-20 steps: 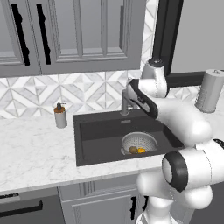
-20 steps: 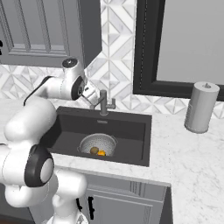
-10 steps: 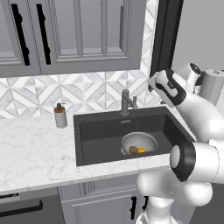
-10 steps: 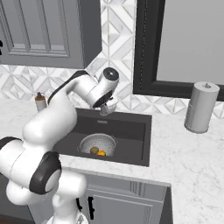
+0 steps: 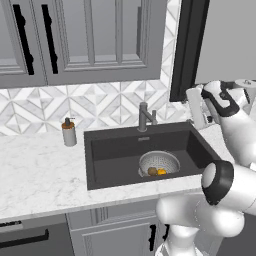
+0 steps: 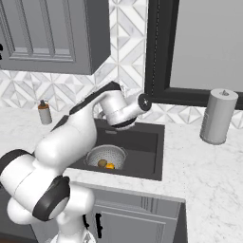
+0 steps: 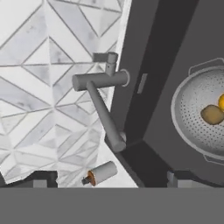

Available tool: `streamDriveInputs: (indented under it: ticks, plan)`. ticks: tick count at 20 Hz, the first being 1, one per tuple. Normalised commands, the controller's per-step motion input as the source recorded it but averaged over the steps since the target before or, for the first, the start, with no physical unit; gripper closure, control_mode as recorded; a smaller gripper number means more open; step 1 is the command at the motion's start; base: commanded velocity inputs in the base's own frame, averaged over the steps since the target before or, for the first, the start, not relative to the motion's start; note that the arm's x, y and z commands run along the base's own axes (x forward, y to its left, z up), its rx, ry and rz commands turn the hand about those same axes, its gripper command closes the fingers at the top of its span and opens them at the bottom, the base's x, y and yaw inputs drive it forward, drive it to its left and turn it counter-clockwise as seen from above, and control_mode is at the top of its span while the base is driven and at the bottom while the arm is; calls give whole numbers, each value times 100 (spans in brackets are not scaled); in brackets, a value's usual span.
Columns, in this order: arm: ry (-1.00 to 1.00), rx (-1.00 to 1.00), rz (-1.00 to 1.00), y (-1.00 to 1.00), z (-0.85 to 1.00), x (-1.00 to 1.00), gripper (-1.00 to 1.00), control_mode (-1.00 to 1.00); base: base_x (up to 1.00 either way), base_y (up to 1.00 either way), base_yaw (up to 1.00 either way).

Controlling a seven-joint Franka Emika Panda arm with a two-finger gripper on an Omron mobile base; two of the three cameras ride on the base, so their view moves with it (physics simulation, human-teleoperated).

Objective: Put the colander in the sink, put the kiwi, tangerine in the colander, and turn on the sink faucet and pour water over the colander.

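The silver colander sits in the dark sink, right of its middle. Inside it lie the brown kiwi and the orange tangerine. The dark faucet stands on the sink's back rim, spout over the basin, and no water shows. My gripper is open with nothing between its fingertips. My hand hovers above the sink's back right.
A soap dispenser stands on the white marble counter left of the sink. A paper towel roll stands on the counter to the right. Grey cabinets hang overhead, and a dark window frame rises behind my hand.
My arm has swung rightward across the sink, from by the faucet to the back right corner. The jaws stayed open. Colander and fruits have not moved.
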Motion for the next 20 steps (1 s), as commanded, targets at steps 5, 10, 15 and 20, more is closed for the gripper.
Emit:
streamDriveInputs:
  ticks: [5,10,15,20]
  plan:
    - [19,41,-11,-6,-2,0,-100,-100,0,0,0]
    - [15,24,-8,1,-15,0,-100,-100,0,0,0]
    - [0,10,0,23,-32,25,-100,-100,0,0,0]
    - [0,5,0,26,-28,41,-100,-100,0,0,0]
